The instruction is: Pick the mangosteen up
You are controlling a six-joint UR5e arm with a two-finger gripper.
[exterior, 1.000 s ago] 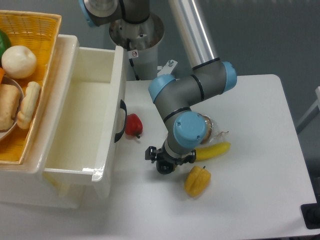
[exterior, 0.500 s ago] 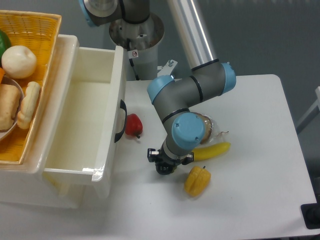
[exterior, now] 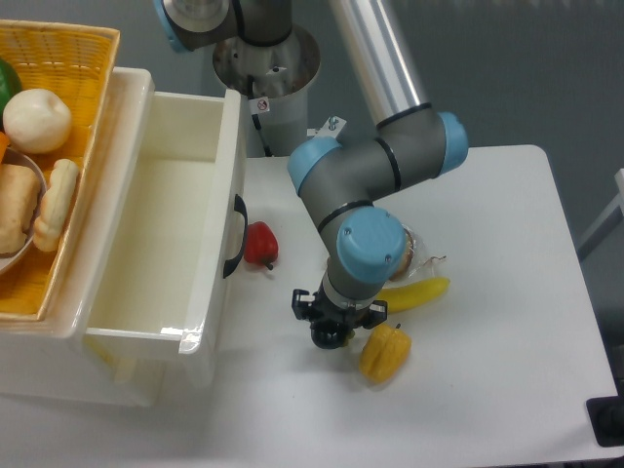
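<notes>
No brand name or lettering can be read anywhere; the only marking is a small round red-and-white sticker [exterior: 261, 104] on the arm's grey base column, well behind the gripper, and its symbol is too small to make out.

The gripper [exterior: 331, 331] points straight down at the white table [exterior: 487, 253], and the blue wrist joint above it hides most of it. Only a dark lump shows under the wrist. The mangosteen [exterior: 330, 338] seems to be that glossy black round shape right at the tool's tip, but fruit and black fingers run together, so I cannot tell whether the jaws are apart, closed, or clamped on it.

Just right of the tool sits a yellow pepper [exterior: 385, 353], close to touching it. Behind that lies a yellow banana-like fruit [exterior: 417, 292], its near end tucked under the wrist. A crinkled clear wrapper [exterior: 421, 255] peeks out beside the blue joint, mostly hidden. A red pepper [exterior: 260, 244] sits left and behind, by the black handle of the open white drawer [exterior: 156, 244]. The basket [exterior: 68, 58] of food is cut off at the frame's left edge.
</notes>
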